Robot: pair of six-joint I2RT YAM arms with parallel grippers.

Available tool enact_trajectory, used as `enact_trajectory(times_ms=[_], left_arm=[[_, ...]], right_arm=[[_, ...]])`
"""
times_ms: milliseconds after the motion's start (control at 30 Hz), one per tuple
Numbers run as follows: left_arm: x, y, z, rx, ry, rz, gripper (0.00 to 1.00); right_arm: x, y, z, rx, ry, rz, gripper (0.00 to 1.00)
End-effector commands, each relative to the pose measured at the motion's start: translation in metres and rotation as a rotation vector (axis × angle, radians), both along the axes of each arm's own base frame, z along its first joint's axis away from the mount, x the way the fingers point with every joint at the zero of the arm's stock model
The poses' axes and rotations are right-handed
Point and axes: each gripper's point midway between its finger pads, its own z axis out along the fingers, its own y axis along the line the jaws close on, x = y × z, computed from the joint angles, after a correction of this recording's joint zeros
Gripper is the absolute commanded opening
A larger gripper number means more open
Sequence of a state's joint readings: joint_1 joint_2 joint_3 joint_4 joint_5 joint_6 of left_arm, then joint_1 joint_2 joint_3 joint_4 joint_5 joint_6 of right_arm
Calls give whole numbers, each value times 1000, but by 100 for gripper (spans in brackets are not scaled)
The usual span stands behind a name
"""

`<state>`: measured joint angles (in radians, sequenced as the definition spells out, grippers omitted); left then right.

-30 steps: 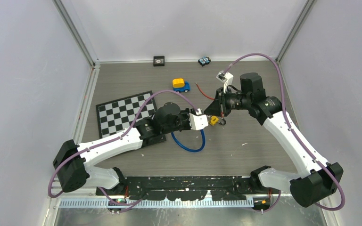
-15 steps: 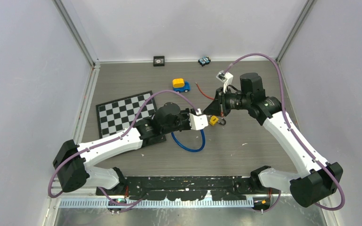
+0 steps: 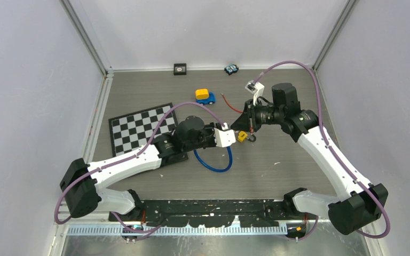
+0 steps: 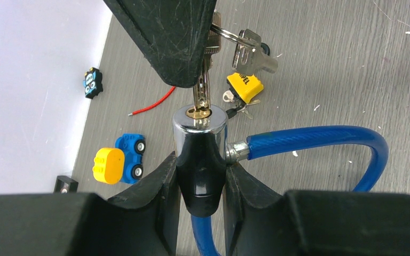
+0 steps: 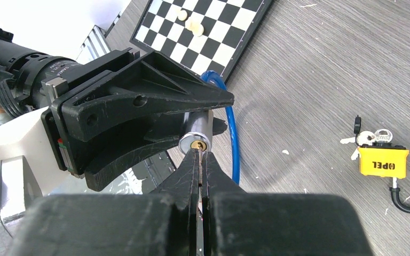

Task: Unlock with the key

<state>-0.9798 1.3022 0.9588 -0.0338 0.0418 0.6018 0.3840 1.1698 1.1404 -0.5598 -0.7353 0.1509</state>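
Key in, turn not done. Small silver key [image 4: 203,88] sits tip-first in the brass keyway [image 4: 198,112] of the chrome-and-black cable-lock cylinder [image 4: 200,133], held mid-table between the arms. Blue coated cable [image 4: 320,140] end is seated in the cylinder, so I judge it locked. Left gripper [image 4: 202,178] jaws part-way apart, clamped on the cylinder. Right gripper [image 5: 199,160] pinched tight on the key.

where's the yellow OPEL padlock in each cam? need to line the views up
Top external: yellow padlock mid-table, just up and right of the blue cable loop.
Left wrist: upper centre-right, above the blue cable.
Right wrist: near the right edge, well right of the blue cable.
Shared landmark: the blue cable.
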Motion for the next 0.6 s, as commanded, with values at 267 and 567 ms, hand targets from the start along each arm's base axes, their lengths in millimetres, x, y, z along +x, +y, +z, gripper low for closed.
enact_trajectory(times_ms=[267,567], left_arm=[[-1,-8,41,-133,-60,-12,0],[-1,-8,40,-132,-57,-13,0]], right_arm=[[5,4,15,39,-47,2,0],[6,4,15,38,-46,-2,0]])
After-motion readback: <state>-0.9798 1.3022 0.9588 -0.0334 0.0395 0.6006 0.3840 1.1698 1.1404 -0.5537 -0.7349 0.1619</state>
